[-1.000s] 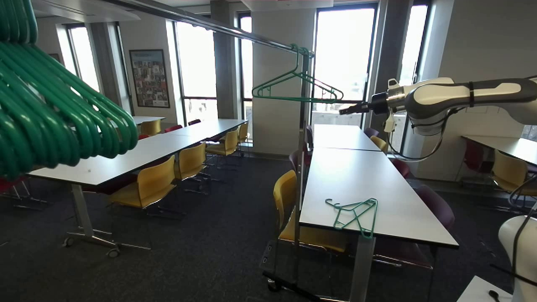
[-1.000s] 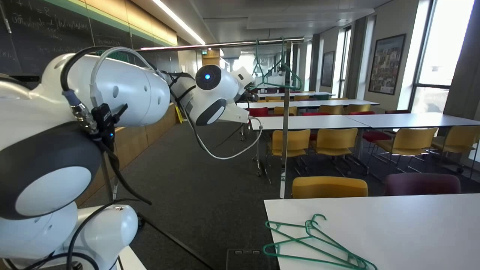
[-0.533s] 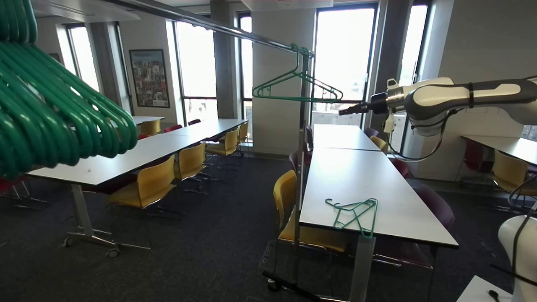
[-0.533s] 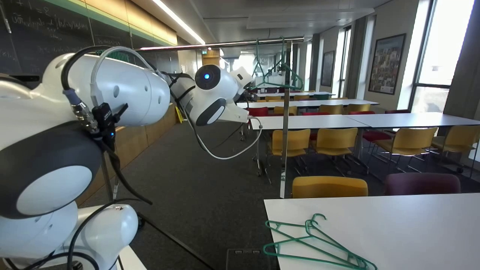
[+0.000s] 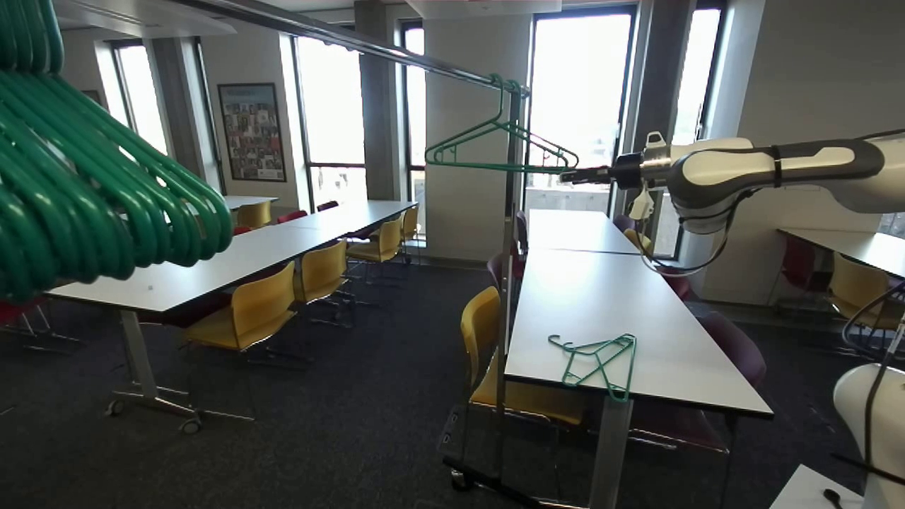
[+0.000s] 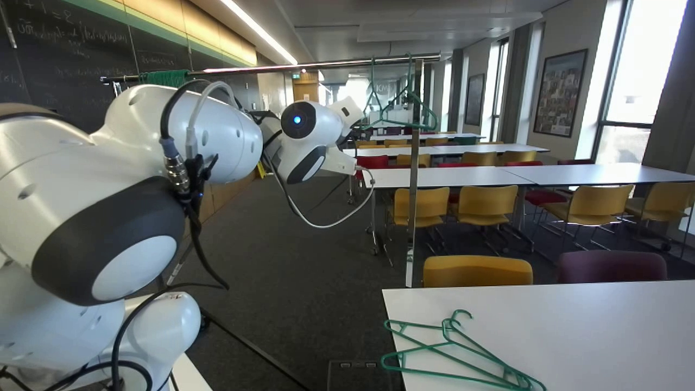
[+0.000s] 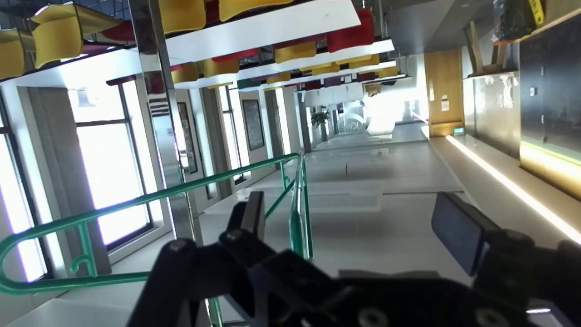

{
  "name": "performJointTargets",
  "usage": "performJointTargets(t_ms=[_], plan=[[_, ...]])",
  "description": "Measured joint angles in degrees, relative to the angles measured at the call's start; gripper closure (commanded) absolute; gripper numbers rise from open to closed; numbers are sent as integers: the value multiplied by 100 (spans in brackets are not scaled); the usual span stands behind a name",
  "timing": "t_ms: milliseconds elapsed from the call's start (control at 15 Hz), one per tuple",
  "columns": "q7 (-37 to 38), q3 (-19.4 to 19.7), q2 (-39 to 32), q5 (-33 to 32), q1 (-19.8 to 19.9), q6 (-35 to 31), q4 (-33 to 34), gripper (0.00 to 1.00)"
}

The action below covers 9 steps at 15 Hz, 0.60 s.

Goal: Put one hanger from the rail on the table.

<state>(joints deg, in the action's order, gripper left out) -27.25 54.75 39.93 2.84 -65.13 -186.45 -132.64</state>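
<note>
Two thin green hangers hang from the grey metal rail [image 5: 396, 55] near its end; the lower bar of the front hanger [image 5: 481, 167] faces my gripper. Both also show in an exterior view, where the hanger [image 6: 407, 125] hangs by the post. My gripper [image 5: 565, 177] is at the hanger's near lower corner, just below it. In the wrist view the jaws [image 7: 356, 225] are open, with green hanger bars [image 7: 113, 208] running from the left into the gap, close to the left finger. Contact cannot be told. The white table [image 5: 587, 297] bears two crossed green hangers [image 5: 631, 371].
The rail's upright post [image 5: 509, 247] stands beside the table and close to the hanging hangers; it also shows in an exterior view [image 6: 412, 217]. A bunch of thick green hangers [image 5: 106, 177] hangs far along the rail. A yellow chair [image 5: 481, 318] stands at the table's side.
My gripper has moved a little left and up in an exterior view, closer to the hanging hangers' lower corner. The arm's elbow has shifted. The hangers have not visibly moved.
</note>
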Motion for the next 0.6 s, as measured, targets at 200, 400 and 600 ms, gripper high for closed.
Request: performJointTargets(t_ms=[200, 400, 600], plan=[[233, 311, -15, -374, -222, -280, 112, 0], [309, 539, -16, -738, -372, -355, 294, 0], [317, 676, -19, -942, -505, -356, 479, 28]])
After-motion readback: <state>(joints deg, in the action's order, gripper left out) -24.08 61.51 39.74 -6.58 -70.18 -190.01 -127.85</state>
